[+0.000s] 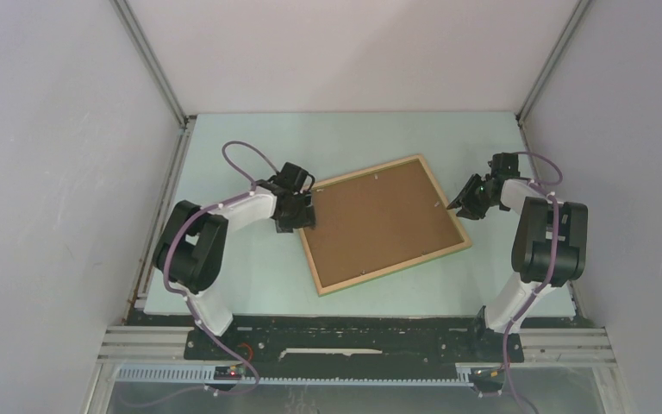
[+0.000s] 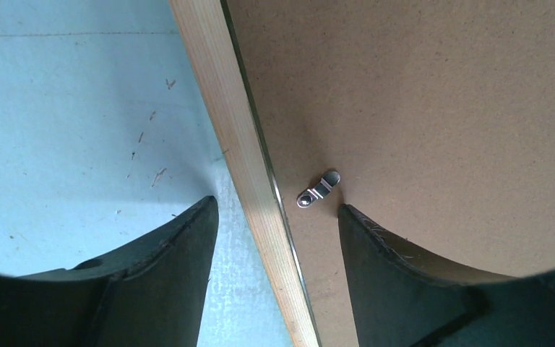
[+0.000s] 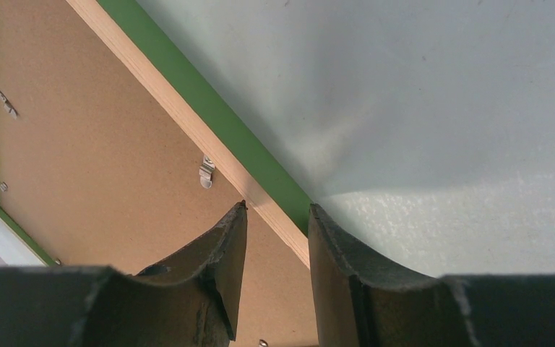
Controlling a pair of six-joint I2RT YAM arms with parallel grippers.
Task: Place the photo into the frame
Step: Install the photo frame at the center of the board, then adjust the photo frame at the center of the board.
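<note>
One frame (image 1: 385,222), one brown backing board (image 1: 379,220) inside it, two end effectors, one table (image 1: 241,285).
</note>
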